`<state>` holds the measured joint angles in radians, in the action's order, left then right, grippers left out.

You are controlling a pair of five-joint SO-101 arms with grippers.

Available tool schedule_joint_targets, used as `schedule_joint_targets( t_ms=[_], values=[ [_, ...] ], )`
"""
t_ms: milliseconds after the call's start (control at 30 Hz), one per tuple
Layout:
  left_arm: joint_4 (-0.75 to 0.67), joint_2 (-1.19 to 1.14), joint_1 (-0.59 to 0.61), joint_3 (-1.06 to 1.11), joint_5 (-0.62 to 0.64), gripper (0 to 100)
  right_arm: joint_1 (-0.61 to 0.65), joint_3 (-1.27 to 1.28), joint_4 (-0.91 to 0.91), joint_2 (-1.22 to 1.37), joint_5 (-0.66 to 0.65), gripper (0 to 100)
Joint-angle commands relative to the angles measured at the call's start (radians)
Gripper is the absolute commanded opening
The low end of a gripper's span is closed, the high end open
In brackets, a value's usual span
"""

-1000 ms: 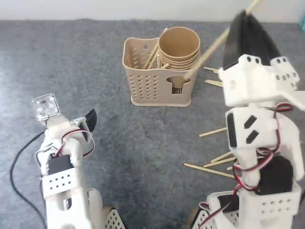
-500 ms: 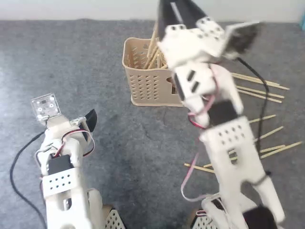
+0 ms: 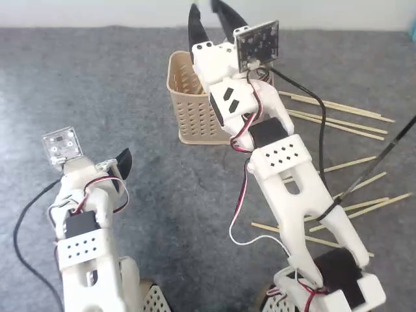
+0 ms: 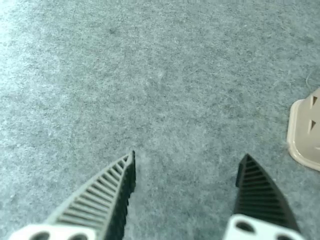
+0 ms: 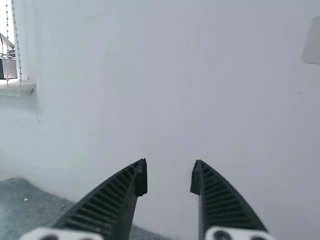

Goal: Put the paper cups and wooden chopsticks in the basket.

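Right gripper (image 3: 207, 12) has swung over the beige slotted plastic basket (image 3: 195, 110), jaws part-open and empty, so stick likely delivered; loose wooden chopsticks (image 3: 338, 107) remain at right; left gripper (image 4: 189, 156) wide open, empty.

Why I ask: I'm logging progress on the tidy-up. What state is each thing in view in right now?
Basket: upright on the mat, inside mostly hidden by the right arm.
Wooden chopsticks: several lying loose on the mat, outside the basket.
Right gripper: open, empty, raised near the basket, pointing at the wall.
Left gripper: open, empty, above bare mat.
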<state>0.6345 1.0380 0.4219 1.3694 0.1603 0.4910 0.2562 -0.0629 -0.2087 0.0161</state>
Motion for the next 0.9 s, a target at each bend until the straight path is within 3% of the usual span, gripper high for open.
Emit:
schedule_joint_targets(
  t_ms=[0,100,233,333,467,667,867],
  values=[
    [-0.028,-0.006,0.003,-0.01,-0.009,31,0.002,-0.097,0.053,-0.025,-0.009,13.1],
    [-0.028,-0.006,0.003,-0.01,-0.009,31,-0.001,-0.138,0.177,-0.099,-0.009,7.1],
    [-0.028,-0.006,0.005,-0.01,-0.009,31,-0.053,-0.19,0.495,-0.271,-0.009,3.9],
    [-0.026,-0.006,0.005,-0.01,-0.009,31,-0.176,-0.276,0.779,-0.352,-0.012,4.5],
    [-0.026,-0.006,0.005,-0.008,-0.009,31,-0.384,-0.393,1.024,-0.328,-0.012,8.1],
    [-0.026,-0.006,0.005,-0.008,-0.009,31,-0.578,-0.442,1.102,-0.191,0.002,3.2],
    [-0.025,-0.006,0.006,-0.008,-0.009,31,-0.677,-0.443,1.066,0.036,0.135,0.9]
  ],
)
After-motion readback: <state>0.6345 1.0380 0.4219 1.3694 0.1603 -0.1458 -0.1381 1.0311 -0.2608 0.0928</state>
